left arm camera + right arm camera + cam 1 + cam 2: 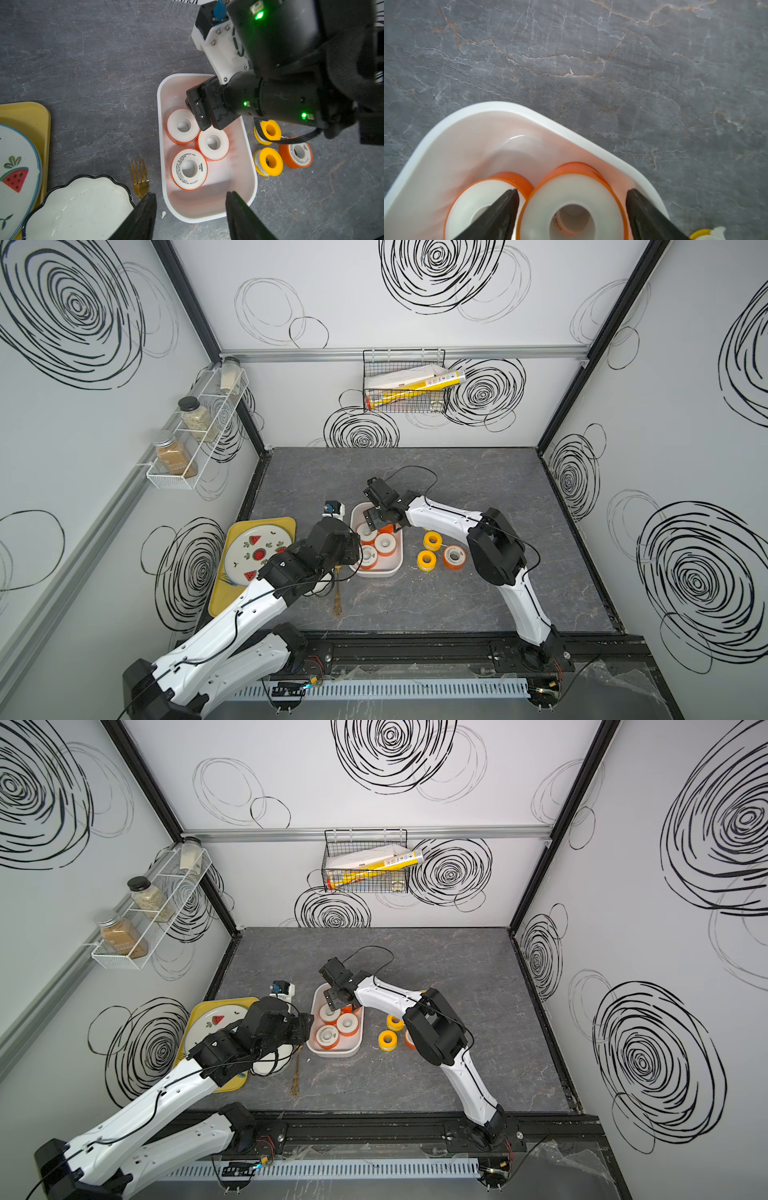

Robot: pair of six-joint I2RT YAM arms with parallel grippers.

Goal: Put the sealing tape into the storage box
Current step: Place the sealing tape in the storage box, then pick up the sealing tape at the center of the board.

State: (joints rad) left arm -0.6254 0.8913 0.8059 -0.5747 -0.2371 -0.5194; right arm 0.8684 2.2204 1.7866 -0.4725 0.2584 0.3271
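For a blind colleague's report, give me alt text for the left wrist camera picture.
White storage box holding three visible orange-spooled tape rolls, the right gripper above it; three more rolls lie on the table beside it. A fork lies on its other side.

I see a yellow tray carrying a watermelon-patterned plate, a black-rimmed scalloped white dish just beside the tray, a gold fork near it past the dish, and well beyond the tray, on the walls, a three-jar spice rack and a black wire basket.

text: VASEN | on: sealing tape label | in: storage box
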